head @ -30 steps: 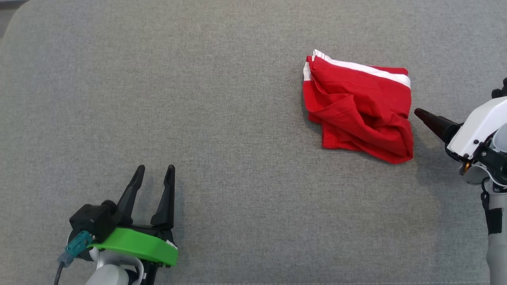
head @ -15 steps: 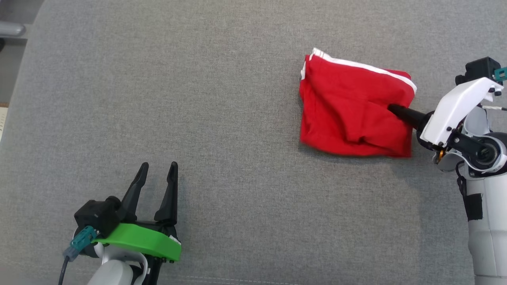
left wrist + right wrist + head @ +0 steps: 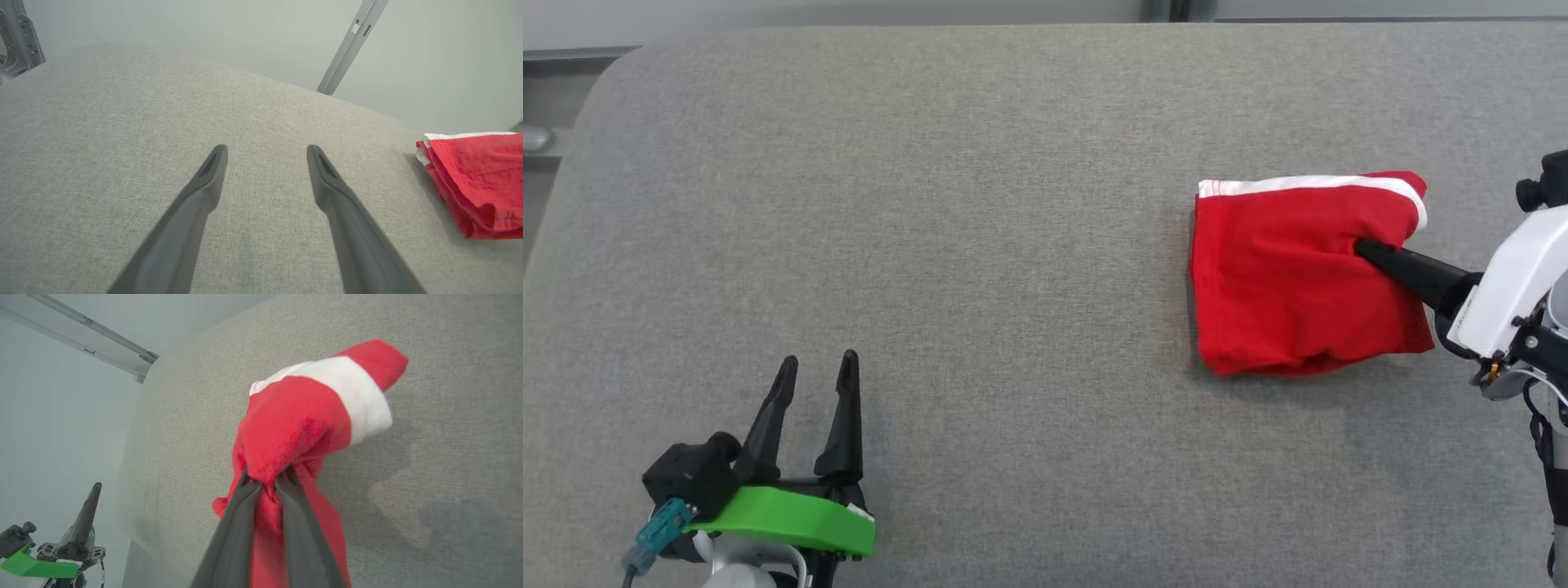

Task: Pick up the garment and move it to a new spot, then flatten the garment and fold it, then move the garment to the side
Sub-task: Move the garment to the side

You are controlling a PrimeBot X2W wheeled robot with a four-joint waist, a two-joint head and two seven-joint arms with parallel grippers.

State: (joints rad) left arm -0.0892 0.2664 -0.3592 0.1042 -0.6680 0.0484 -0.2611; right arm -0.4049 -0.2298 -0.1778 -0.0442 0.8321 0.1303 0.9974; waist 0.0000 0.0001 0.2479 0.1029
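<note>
The red garment (image 3: 1290, 278) is on the right side of the big grey table (image 3: 1013, 245), closer to the far edge than to the near one. In the head view it looks like a fat folded bundle, a bit wider than it is deep, so its long way runs from left to right. A white band runs along its far edge and curls around the far right corner. The soft rounded fold is the near edge, facing the robot. The right gripper (image 3: 1364, 245) reaches in from the right, with its dark fingers pointing left and a little away. In the right wrist view its two fingers are pinched tight on a bunch of the red cloth, and the cloth puffs out past the tips with the white band on top. There is a shadow under the bundle, so part of it may be lifted, but I cannot tell if the bottom touches the table. The left gripper (image 3: 818, 359) is at the near left of the table, well apart from the garment. Its two fingers are spread wide and point away from the robot, with nothing between them.
</note>
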